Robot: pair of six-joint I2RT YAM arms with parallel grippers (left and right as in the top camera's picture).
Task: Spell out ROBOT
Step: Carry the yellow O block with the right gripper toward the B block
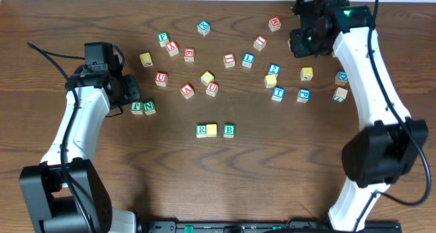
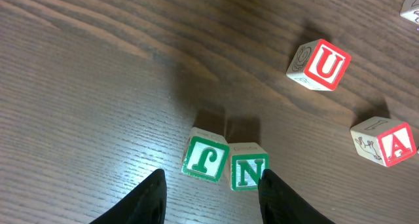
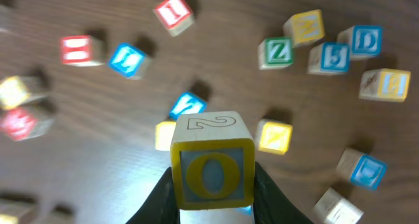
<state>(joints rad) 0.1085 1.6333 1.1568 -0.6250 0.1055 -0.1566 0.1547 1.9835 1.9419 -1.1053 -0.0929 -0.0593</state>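
The left arm bends in from its side, and the left pincer (image 2: 213, 196) hangs low, pointing down with its fingers spread apart. The right arm stretches far back. The right pincer (image 3: 213, 201) is lifted and clamped on the O block (image 3: 212, 171).

The O block (image 3: 212, 173) shows yellow on blue, the N block (image 2: 249, 171) green, the table (image 2: 91, 86) dark wood grain.
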